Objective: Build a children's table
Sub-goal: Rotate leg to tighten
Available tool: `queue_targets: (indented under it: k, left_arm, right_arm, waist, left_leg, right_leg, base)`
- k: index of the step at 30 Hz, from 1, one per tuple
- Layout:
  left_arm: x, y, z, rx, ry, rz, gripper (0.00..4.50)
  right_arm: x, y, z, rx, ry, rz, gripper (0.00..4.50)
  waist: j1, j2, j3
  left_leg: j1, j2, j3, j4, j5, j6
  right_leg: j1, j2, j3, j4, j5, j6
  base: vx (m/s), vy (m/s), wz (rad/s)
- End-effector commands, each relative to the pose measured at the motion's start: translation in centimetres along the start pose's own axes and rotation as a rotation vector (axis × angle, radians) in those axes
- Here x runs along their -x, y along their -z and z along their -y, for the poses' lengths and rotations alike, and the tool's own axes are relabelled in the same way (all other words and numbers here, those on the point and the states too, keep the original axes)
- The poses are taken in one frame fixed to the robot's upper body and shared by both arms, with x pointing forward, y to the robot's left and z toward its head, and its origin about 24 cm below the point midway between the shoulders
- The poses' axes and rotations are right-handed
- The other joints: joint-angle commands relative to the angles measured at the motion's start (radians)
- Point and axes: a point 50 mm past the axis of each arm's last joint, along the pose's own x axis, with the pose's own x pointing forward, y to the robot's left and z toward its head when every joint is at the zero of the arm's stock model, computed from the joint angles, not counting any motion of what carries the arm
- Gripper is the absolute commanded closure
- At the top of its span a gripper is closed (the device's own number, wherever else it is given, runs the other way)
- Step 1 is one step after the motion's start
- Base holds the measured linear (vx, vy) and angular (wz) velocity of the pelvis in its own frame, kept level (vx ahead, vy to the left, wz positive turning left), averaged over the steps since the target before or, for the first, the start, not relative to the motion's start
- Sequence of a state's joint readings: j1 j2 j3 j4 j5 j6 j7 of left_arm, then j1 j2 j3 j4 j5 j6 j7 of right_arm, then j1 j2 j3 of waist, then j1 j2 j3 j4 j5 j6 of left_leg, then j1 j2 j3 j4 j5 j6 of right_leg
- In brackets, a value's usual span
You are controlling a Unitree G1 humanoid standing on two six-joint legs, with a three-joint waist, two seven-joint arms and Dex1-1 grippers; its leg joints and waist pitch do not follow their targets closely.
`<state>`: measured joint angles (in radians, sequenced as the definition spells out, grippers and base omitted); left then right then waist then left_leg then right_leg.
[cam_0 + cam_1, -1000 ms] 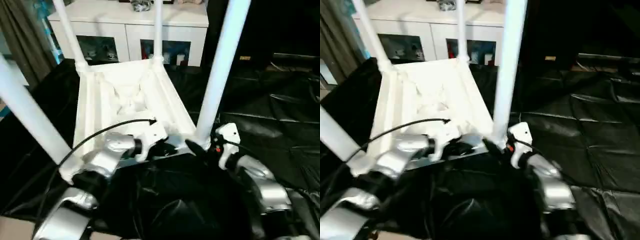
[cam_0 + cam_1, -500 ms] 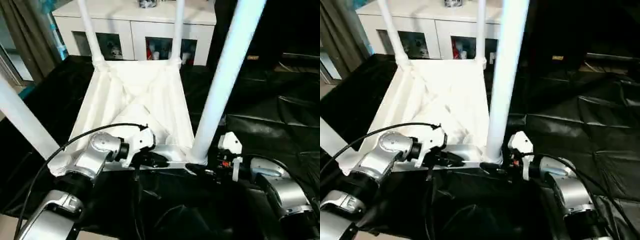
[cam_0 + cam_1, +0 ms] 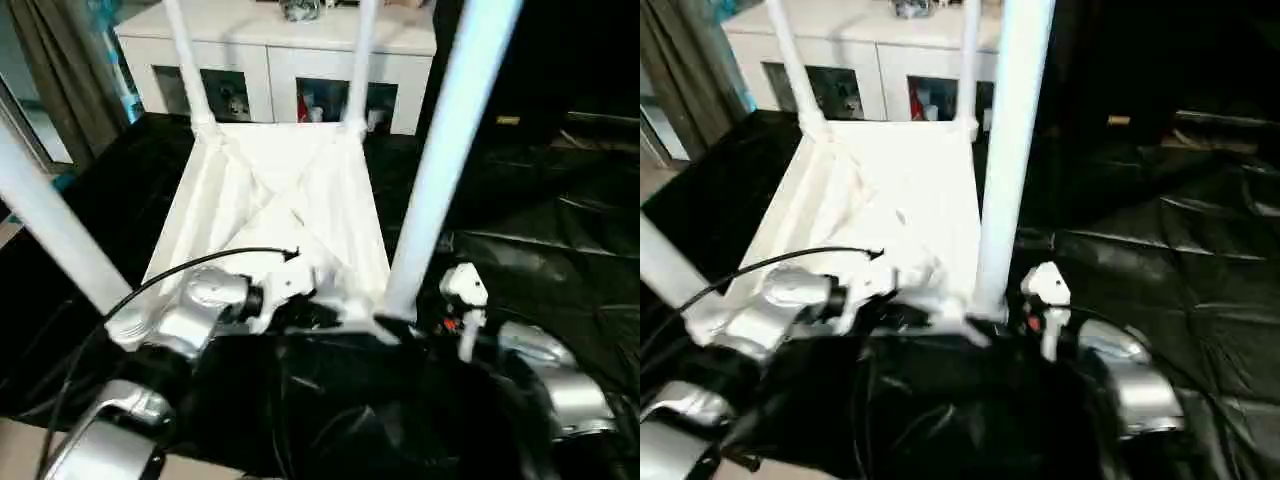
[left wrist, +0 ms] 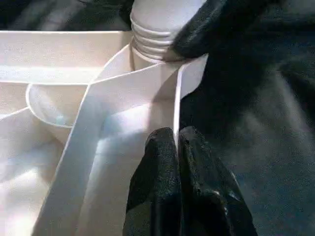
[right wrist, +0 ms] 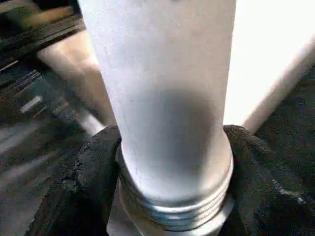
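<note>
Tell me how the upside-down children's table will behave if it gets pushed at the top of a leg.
The children's table probably tips or slides easily: it looks like thin, hollow plastic, so light. Its legs stand long and upright, giving a push leverage. The rim is thin where the left hand pinches it, so it may flex.

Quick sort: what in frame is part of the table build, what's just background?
Part of the job:
- children's table, upside down, legs up
- near right leg, right gripper around its threaded base
- left gripper, pinching the tabletop's thin edge

Just around:
- black-covered work table
- white cabinet behind
- curtain
</note>
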<state>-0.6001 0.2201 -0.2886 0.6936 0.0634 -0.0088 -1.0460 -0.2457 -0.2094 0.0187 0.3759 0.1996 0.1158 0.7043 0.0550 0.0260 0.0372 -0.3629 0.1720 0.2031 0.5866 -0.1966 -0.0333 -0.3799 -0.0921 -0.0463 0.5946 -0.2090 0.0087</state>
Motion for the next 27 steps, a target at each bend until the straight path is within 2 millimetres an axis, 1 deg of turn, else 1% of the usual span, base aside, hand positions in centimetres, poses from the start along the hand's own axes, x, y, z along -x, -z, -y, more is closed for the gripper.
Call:
queue_targets:
  k: [1,3,4,5,6,8,9,10,11,12,13,14,15,16,17,18,19,20,21,23,24,25,26,27]
  left_arm:
    - [-2.7,-0.3,1.0,0.032,-0.033,-0.008,4.50]
    - [-3.5,-0.7,1.2,0.043,-0.049,-0.002,4.50]
    - [-3.9,-0.9,1.3,0.043,-0.057,0.000,4.50]
    - [-3.9,-0.9,1.3,0.043,-0.057,0.000,4.50]
    - [-4.6,-1.2,1.7,0.037,-0.048,0.008,4.50]
    - [-5.0,-1.5,2.0,0.028,-0.036,0.016,4.50]
    - [-5.2,-1.6,2.3,0.023,-0.009,0.017,4.50]
    - [-5.3,-1.6,2.3,0.019,-0.001,0.017,4.50]
    - [-5.3,-1.6,2.3,0.019,-0.001,0.017,4.50]
    - [-5.2,-1.6,2.4,0.017,0.011,0.019,4.50]
    - [-5.1,-1.6,2.4,0.018,0.017,0.019,4.50]
    - [-4.9,-1.5,2.4,0.010,0.030,0.019,4.50]
    - [-4.7,-1.4,2.5,0.002,0.052,0.023,4.50]
    - [-4.4,-1.2,2.5,-0.002,0.076,0.024,4.50]
    - [-4.4,-1.2,2.5,-0.002,0.076,0.024,4.50]
    - [-4.1,-1.1,2.6,-0.004,0.097,0.024,4.50]
    - [-3.2,-0.7,2.7,-0.018,0.150,0.016,4.50]
    - [-3.2,-0.7,2.7,-0.019,0.152,0.015,4.50]
    - [-2.4,-0.3,2.7,-0.034,0.201,0.005,4.50]
    - [-1.6,-0.1,2.6,-0.042,0.240,0.004,4.50]
    - [-1.3,-0.1,2.6,-0.045,0.257,0.008,4.50]
    - [-1.2,-0.1,2.6,-0.045,0.266,0.010,4.50]
    - [-0.9,-0.1,2.6,-0.042,0.280,0.016,4.50]
    - [-0.6,-0.1,2.6,-0.038,0.296,0.021,4.50]
  right_arm:
    - [-1.5,2.3,-1.1,-0.119,0.104,-0.063,1.68]
    - [-2.3,2.2,-1.4,-0.149,0.170,-0.048,1.68]
    - [-2.8,2.1,-1.8,-0.156,0.182,-0.048,1.68]
    - [-2.8,2.1,-1.8,-0.156,0.182,-0.048,1.68]
    - [-3.8,1.9,-2.6,-0.136,0.166,-0.047,1.68]
    - [-4.6,1.6,-3.5,-0.091,0.132,-0.041,1.68]
    - [-4.9,1.2,-3.9,-0.064,0.099,-0.019,1.68]
    - [-5.0,0.9,-4.0,-0.054,0.090,-0.002,1.13]
    - [-5.0,0.9,-4.0,-0.054,0.090,-0.002,1.13]
    - [-5.0,0.7,-3.9,-0.064,0.074,0.015,0.99]
    - [-4.9,0.6,-3.9,-0.067,0.067,0.022,0.99]
    - [-4.8,0.4,-3.9,-0.055,0.040,0.031,0.90]
    - [-4.5,0.2,-3.8,-0.036,0.008,0.035,0.77]
    - [-4.2,0.0,-3.7,-0.011,-0.033,0.033,0.77]
    - [-4.2,0.0,-3.7,-0.011,-0.033,0.033,0.63]
    - [-3.9,0.0,-3.7,0.009,-0.066,0.029,0.63]
    - [-3.1,-0.1,-3.3,0.059,-0.145,0.005,0.63]
    - [-3.0,-0.1,-3.3,0.061,-0.149,0.003,0.63]
    - [-2.1,-0.1,-2.8,0.098,-0.216,-0.022,0.63]
    - [-1.2,-0.4,-2.3,0.113,-0.265,-0.037,0.63]
    - [-0.9,-0.5,-2.1,0.115,-0.284,-0.041,0.63]
    - [-0.7,-0.6,-2.0,0.116,-0.293,-0.042,0.63]
    - [-0.4,-0.7,-1.8,0.116,-0.310,-0.047,0.63]
    - [-0.1,-0.8,-1.7,0.105,-0.335,-0.059,0.63]
  waist:
    - [-0.010,-0.003,-0.028]
    - [-0.017,-0.004,-0.027]
    - [-0.023,-0.004,-0.026]
    - [-0.025,0.002,-0.023]
    - [-0.031,0.000,-0.025]
    - [-0.035,0.003,-0.024]
    - [-0.036,0.006,-0.026]
    - [-0.035,0.005,-0.029]
    - [-0.035,0.005,-0.029]
    - [-0.032,0.003,-0.029]
    - [-0.031,0.003,-0.029]
    - [-0.030,0.001,-0.030]
    - [-0.029,0.001,-0.031]
    - [-0.026,0.001,-0.033]
    - [-0.025,-0.001,-0.033]
    - [-0.022,-0.004,-0.036]
    - [-0.019,-0.004,-0.037]
    - [-0.016,-0.004,-0.038]
    - [-0.014,-0.006,-0.041]
    - [-0.012,-0.006,-0.045]
    - [-0.005,-0.006,-0.048]
    - [-0.002,-0.007,-0.050]
    - [0.006,-0.006,-0.054]
    - [0.012,-0.006,-0.058]
  left_leg:
    - [0.020,0.063,-0.051,-0.099,-0.436,-0.053]
    - [0.020,0.063,-0.053,-0.101,-0.459,-0.057]
    - [0.024,0.060,-0.055,-0.101,-0.486,-0.058]
    - [0.030,0.058,-0.055,-0.100,-0.515,-0.059]
    - [0.036,0.055,-0.060,-0.099,-0.550,-0.054]
    - [0.030,0.058,-0.064,-0.106,-0.561,-0.056]
    - [0.030,0.060,-0.065,-0.109,-0.573,-0.059]
    - [0.029,0.060,-0.064,-0.113,-0.567,-0.056]
    - [0.029,0.060,-0.064,-0.113,-0.567,-0.056]
    - [0.032,0.061,-0.057,-0.112,-0.558,-0.052]
    - [0.032,0.061,-0.056,-0.112,-0.552,-0.049]
    - [0.030,0.061,-0.053,-0.111,-0.533,-0.043]
    - [0.027,0.061,-0.052,-0.111,-0.520,-0.038]
    - [0.025,0.063,-0.049,-0.110,-0.489,-0.031]
    - [0.022,0.063,-0.048,-0.111,-0.473,-0.026]
    - [0.017,0.062,-0.043,-0.106,-0.413,-0.008]
    - [0.017,0.063,-0.041,-0.105,-0.397,0.000]
    - [0.016,0.064,-0.038,-0.102,-0.366,0.016]
    - [0.014,0.065,-0.036,-0.099,-0.335,0.029]
    - [0.015,0.066,-0.034,-0.095,-0.298,0.044]
    - [0.019,0.065,-0.025,-0.086,-0.247,0.068]
    - [0.016,0.066,-0.025,-0.083,-0.219,0.075]
    - [0.008,0.067,-0.024,-0.076,-0.149,0.092]
    - [0.011,0.067,-0.022,-0.071,-0.117,0.103]
  right_leg:
    - [0.011,-0.074,0.036,-0.105,-0.538,-0.143]
    - [0.008,-0.071,0.035,-0.109,-0.550,-0.129]
    - [0.003,-0.070,0.032,-0.115,-0.569,-0.118]
    - [-0.003,-0.069,0.030,-0.122,-0.597,-0.109]
    - [-0.002,-0.070,0.024,-0.132,-0.628,-0.091]
    - [0.001,-0.069,0.020,-0.132,-0.605,-0.086]
    - [0.004,-0.070,0.018,-0.131,-0.577,-0.090]
    - [0.007,-0.068,0.018,-0.130,-0.528,-0.101]
    - [0.007,-0.068,0.018,-0.130,-0.528,-0.101]
    - [0.002,-0.067,0.022,-0.127,-0.470,-0.125]
    - [0.001,-0.068,0.024,-0.125,-0.458,-0.133]
    - [0.004,-0.069,0.027,-0.123,-0.433,-0.146]
    - [0.007,-0.070,0.028,-0.121,-0.420,-0.151]
    - [0.009,-0.070,0.030,-0.116,-0.382,-0.164]
    - [0.011,-0.070,0.031,-0.115,-0.368,-0.169]
    - [0.017,-0.072,0.034,-0.107,-0.319,-0.186]
    - [0.019,-0.073,0.035,-0.107,-0.315,-0.190]
    - [0.022,-0.073,0.035,-0.105,-0.303,-0.198]
    - [0.024,-0.073,0.036,-0.100,-0.270,-0.209]
    - [0.026,-0.071,0.035,-0.094,-0.224,-0.224]
    - [0.023,-0.067,0.037,-0.086,-0.145,-0.253]
    - [0.026,-0.066,0.036,-0.078,-0.106,-0.265]
    - [0.031,-0.065,0.035,-0.062,-0.016,-0.283]
    - [0.032,-0.063,0.033,-0.055,0.032,-0.292]
  base:
    - [-0.069,0.016,-0.08]
    - [-0.055,0.028,-0.09]
    - [-0.052,0.028,-0.09]
    - [-0.064,0.022,-0.05]
    - [-0.054,0.020,-0.05]
    - [-0.027,0.010,-0.03]
    - [0.000,0.000,0.00]
    - [0.000,0.000,0.00]
    - [0.000,0.000,0.00]
    - [0.000,0.000,0.00]
    - [0.000,0.000,0.00]
    - [0.000,0.000,0.00]
    - [0.000,0.000,0.00]
    - [0.000,0.000,0.00]
    - [0.000,0.000,0.00]
    - [0.000,0.000,0.00]
    - [0.000,0.000,0.00]
    - [0.000,0.000,0.00]
    - [0.062,-0.028,0.02]
    - [0.068,-0.030,0.03]
    - [0.079,-0.036,0.08]
    - [0.079,-0.036,0.08]
    - [0.075,-0.037,0.04]
    - [0.065,-0.030,0.01]
